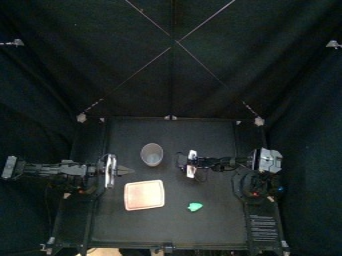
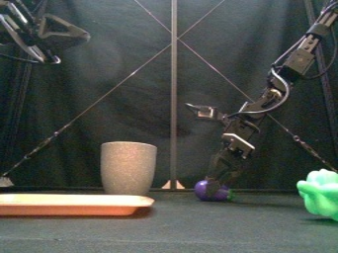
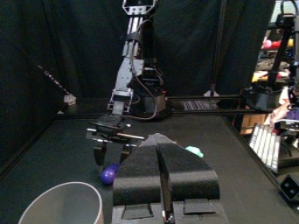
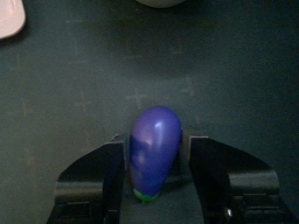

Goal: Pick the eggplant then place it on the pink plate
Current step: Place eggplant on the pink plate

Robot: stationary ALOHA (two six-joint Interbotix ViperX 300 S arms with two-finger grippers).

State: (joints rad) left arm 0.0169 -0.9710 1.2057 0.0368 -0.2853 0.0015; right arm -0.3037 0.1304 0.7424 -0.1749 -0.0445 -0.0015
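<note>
The purple eggplant (image 2: 208,189) lies on the table to the right of the grey cup; it also shows in the right wrist view (image 4: 156,147) and the left wrist view (image 3: 111,173). My right gripper (image 1: 197,166) reaches down onto it (image 2: 219,182), and its two jaws stand open on either side of the eggplant. The flat pink plate (image 1: 143,194) sits at the front left of the table (image 2: 73,204), apart from the eggplant. My left gripper (image 3: 167,171) rests shut at the left side (image 1: 94,172), holding nothing.
A tall grey speckled cup (image 1: 152,153) stands behind the plate (image 2: 128,167), left of the eggplant. A green toy (image 1: 195,207) lies near the front edge, to the right of the plate (image 2: 321,193).
</note>
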